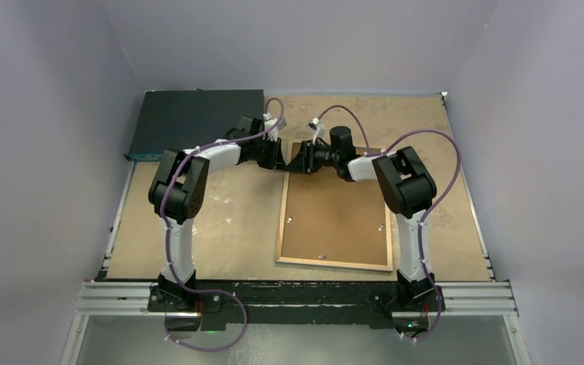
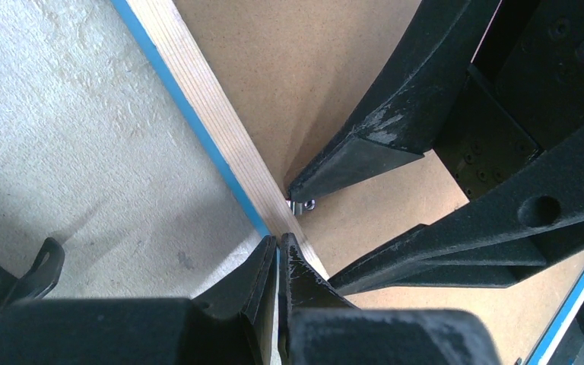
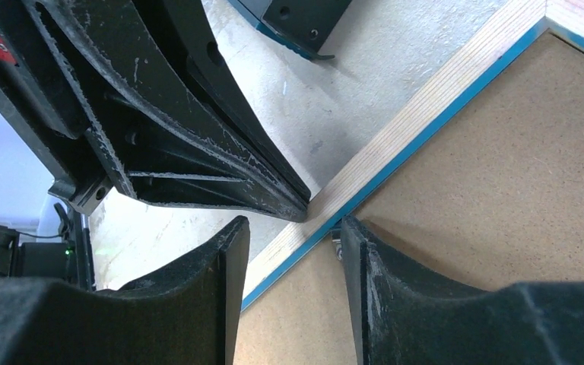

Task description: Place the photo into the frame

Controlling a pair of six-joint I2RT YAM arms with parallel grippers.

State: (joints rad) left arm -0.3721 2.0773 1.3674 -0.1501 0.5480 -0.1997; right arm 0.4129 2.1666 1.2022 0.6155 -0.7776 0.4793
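Wood-backed, the frame (image 1: 282,220) is lying face-down on the counter (image 1: 220,228), its long axis running near-to-far. The right hand (image 3: 291,226), spread apart, is straddling its left rim by the far corner. The left hand (image 2: 277,240), pressed together, is touching there too. The photo is not showing.

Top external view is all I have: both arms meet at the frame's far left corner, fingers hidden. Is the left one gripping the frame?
Observer: No grip that I can see. The left gripper has its fingers shut together, tips at the frame's wooden rim.
Operator: And the right?
Observer: The right gripper is open, fingers straddling that rim: one over the table, one over the backing board.
Operator: Anything near them?
Observer: A small metal tab on the board, beside the inner right finger.
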